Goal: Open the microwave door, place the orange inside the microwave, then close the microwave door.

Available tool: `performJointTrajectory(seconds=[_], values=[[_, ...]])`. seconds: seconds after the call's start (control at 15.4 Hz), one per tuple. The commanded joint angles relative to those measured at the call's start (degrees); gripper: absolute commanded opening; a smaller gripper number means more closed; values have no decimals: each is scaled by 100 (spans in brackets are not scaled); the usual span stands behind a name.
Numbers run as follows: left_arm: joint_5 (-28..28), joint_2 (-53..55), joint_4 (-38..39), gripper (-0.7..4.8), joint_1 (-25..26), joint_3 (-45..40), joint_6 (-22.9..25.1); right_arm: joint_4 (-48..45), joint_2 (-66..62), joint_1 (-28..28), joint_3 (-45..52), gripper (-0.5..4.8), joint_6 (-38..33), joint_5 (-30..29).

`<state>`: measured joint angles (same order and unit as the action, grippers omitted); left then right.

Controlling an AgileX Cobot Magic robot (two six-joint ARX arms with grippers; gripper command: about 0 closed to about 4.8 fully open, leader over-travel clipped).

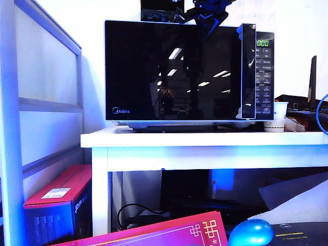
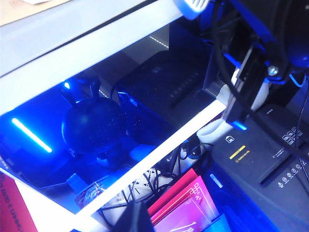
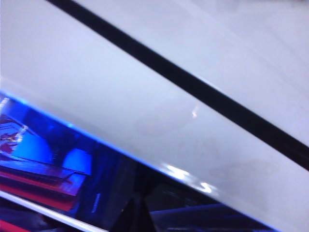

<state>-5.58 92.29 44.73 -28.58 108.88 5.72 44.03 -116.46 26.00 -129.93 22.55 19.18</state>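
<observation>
Microwave door (image 1: pixel 174 72) shut, on white table (image 1: pixel 205 139). Little seen of either tool: right tool, jaws together, beside table; left tool's jaws impossible to tell.

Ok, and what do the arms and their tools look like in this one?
Little shows. The left tool is only a dark pointed tip at its wrist view's edge; the right tool likewise. Above the microwave, in the exterior view, hangs a black angular arm part with blue-lit edges; which arm, I cannot tell.
</observation>
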Motion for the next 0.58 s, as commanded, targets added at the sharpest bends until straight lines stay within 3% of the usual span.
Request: performJointTrajectory(seconds=[0.06, 0.58], values=[[-61, -39, -72, -3, 2, 26, -20, -916, -151, -35, -24, -1, 0, 192], [-120, -258, -356, -3, 2, 28, -20, -570, 564, -17, -31, -1, 0, 396]])
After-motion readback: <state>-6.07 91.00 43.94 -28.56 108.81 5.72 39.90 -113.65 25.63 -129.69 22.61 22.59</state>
